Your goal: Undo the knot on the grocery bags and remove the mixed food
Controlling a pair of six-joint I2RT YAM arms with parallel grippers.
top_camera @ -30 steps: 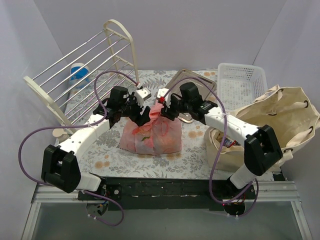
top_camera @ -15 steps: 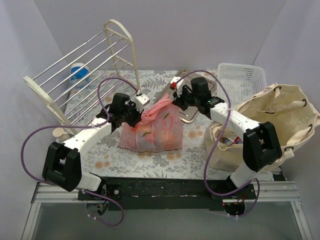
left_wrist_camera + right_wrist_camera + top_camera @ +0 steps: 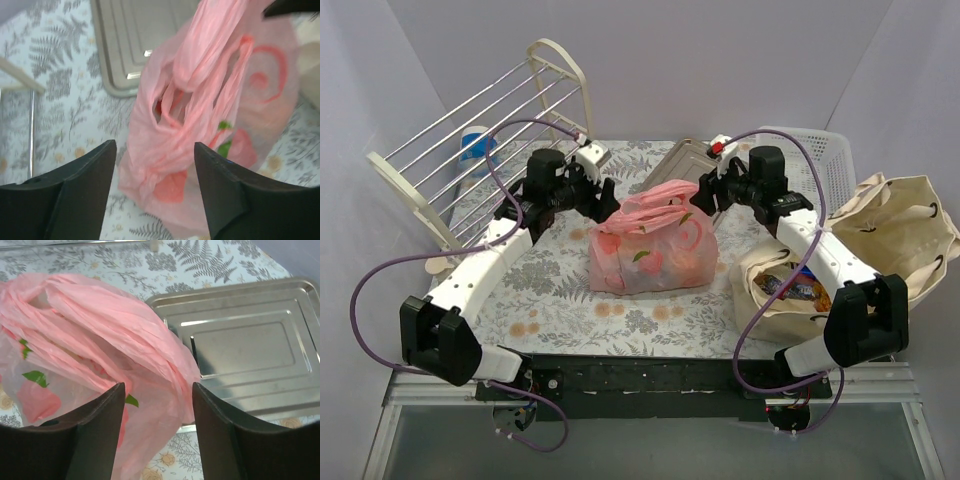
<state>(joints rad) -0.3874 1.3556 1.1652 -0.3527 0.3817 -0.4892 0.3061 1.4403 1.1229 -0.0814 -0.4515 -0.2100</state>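
The pink plastic bag (image 3: 652,248) sits mid-table, its handles lying loose and bunched on top. Red and green shapes show through its film. My left gripper (image 3: 607,205) is open just left of the bag's top. In the left wrist view, the bag (image 3: 210,115) fills the space beyond the open left gripper (image 3: 155,147), untouched. My right gripper (image 3: 704,200) is open just right of the bag's top. In the right wrist view, the bag (image 3: 95,335) lies beyond the open right gripper (image 3: 157,387). The beige canvas tote (image 3: 890,235) slumps at the right, with snack packets (image 3: 792,286) showing in its mouth.
A metal tray (image 3: 682,160) lies behind the bag and also shows in the right wrist view (image 3: 250,345). A white slotted basket (image 3: 805,160) stands at back right. A wire rack (image 3: 490,125) leans at back left with a blue-and-white tub (image 3: 478,150) behind it.
Both grippers were at the bag's top handles, and the right one pulled up and back. Now both are open and drawn apart, and the bag has shifted right with its handles loose.
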